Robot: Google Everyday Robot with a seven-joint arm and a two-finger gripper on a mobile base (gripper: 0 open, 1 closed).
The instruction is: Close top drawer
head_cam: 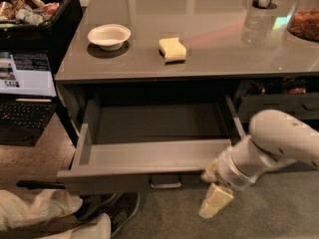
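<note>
Below the table's [224, 59] front edge, toward its right corner: gripper [207, 195], cream fingers [215, 203] spread apart, nothing between them. Upper finger at or just beside the right end of the top drawer's [149, 156] front panel; contact impossible to judge. Behind it, white arm [279, 138] reaching in from the right.

Top drawer pulled well out from under the front edge, plain grey inside showing, small silver handle [165, 181] at the middle of its front.

On the table top, near the left edge: white bowl [108, 35]. Right of it, toward the middle and apart from it: yellow sponge [172, 49]. At the far right corner: jar [304, 21] of reddish contents.

Beyond the left edge: open laptop [27, 78], and above it a dark bin [55, 9] of packets. Under the right corner: narrower drawer [279, 103], partly out.
</note>
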